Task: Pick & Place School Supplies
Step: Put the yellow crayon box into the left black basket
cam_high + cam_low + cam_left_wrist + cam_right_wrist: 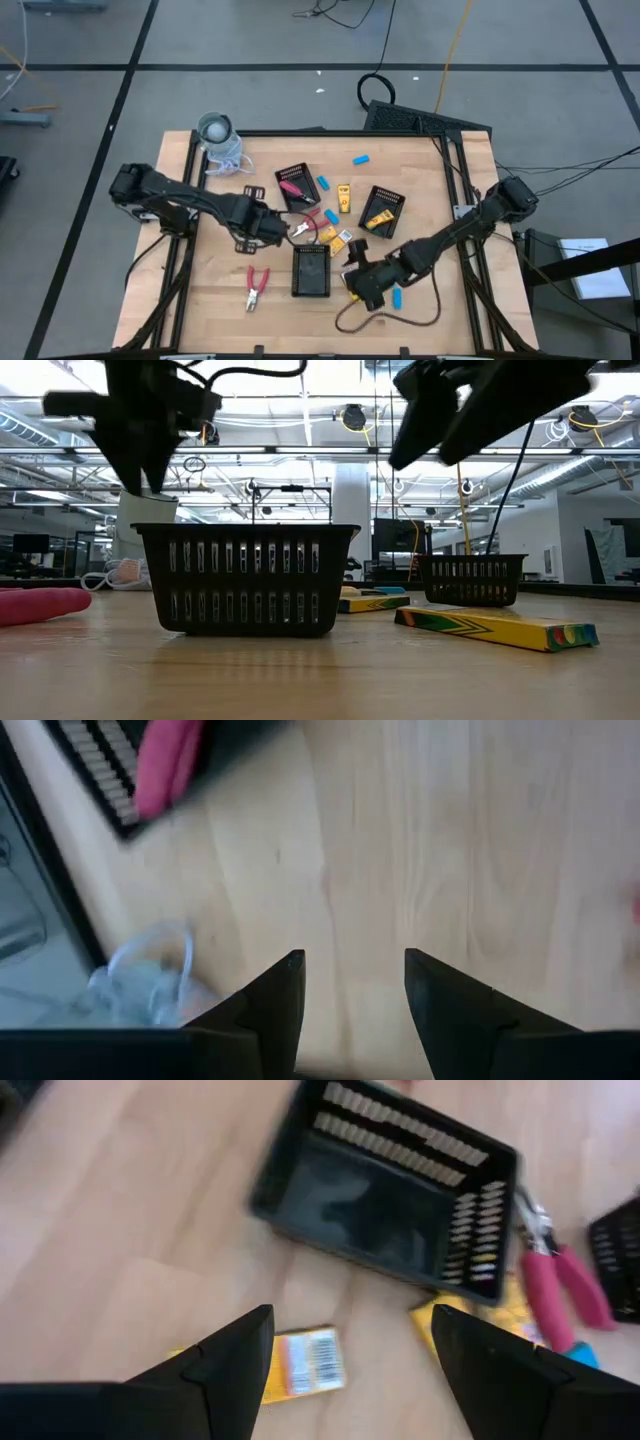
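Yellow rectangular blocks (343,196), slotted black trays (310,271)

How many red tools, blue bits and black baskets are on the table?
Red tools: 3
Blue bits: 4
Black baskets: 3
Total: 10

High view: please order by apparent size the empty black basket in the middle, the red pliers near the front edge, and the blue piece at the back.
Largest to smallest:
1. black basket
2. red pliers
3. blue piece
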Action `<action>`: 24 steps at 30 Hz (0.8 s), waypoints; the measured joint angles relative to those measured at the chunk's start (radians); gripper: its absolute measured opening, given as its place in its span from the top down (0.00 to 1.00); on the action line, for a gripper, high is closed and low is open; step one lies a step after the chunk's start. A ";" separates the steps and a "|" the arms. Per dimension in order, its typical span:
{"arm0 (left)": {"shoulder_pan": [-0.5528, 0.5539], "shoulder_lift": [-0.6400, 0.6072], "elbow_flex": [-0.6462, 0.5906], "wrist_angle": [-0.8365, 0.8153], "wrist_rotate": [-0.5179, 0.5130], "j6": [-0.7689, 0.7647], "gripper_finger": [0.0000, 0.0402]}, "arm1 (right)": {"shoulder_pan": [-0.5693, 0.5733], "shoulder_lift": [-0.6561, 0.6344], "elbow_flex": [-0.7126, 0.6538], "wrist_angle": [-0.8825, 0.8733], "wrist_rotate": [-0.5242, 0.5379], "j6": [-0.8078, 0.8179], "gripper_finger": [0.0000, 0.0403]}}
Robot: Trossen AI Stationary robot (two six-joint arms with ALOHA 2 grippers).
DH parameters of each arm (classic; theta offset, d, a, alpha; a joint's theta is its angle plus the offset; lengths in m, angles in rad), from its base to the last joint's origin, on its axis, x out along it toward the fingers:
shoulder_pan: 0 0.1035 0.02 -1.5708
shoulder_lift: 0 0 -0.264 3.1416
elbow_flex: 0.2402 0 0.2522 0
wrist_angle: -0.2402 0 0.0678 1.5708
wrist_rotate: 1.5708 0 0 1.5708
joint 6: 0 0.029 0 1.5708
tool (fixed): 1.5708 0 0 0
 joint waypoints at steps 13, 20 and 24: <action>0.001 -0.112 -0.115 0.310 -0.123 -0.067 0.56 | -0.037 0.000 -0.219 0.040 -0.168 0.215 0.35; -0.002 -0.193 -0.176 0.443 -0.193 -0.065 0.56 | -0.108 0.000 -0.227 0.073 -0.139 0.121 0.35; -0.002 -0.225 -0.221 0.492 -0.202 -0.066 0.56 | -0.129 0.000 -0.227 0.102 -0.251 0.145 0.35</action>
